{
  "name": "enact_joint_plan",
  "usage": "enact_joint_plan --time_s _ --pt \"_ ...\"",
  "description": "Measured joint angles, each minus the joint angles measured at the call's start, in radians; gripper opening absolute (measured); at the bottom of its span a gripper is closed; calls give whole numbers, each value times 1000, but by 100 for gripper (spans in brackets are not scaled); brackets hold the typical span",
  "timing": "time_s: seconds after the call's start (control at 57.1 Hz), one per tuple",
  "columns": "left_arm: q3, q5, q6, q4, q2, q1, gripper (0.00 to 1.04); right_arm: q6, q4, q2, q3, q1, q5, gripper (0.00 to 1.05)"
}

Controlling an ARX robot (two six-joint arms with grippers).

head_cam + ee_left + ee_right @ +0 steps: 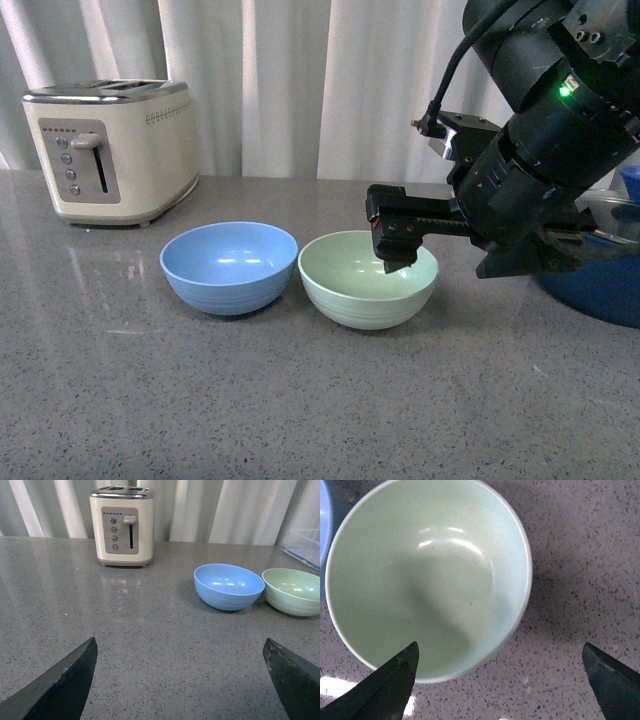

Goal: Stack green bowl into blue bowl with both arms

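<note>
The green bowl [365,285] stands upright on the grey counter, right of and almost touching the blue bowl [228,265]. My right gripper [399,262] hangs open and empty over the green bowl's right half, one finger above the inside near the rim. In the right wrist view the green bowl [427,580] fills the picture, one finger [390,685] over its rim, the other [615,680] over the counter; the gripper [500,680] holds nothing. A sliver of the blue bowl [323,530] shows. My left gripper [180,680] is open and empty, low over the counter, well short of the blue bowl [229,586] and green bowl [292,591].
A cream toaster [110,150] stands at the back left, also in the left wrist view [121,526]. A dark blue pot [600,290] sits at the right behind my right arm. A clear plastic container [305,547] is at the far right. White curtains hang behind.
</note>
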Motion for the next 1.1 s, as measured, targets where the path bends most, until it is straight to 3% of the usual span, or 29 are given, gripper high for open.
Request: enact_joint_plan --time_s 0.754,1.104 --pt "0 0 0 0 0 0 98 -59 28 174 125 -52 -31 95" --pt "0 0 0 0 0 0 98 -84 84 185 100 -59 -60 51"
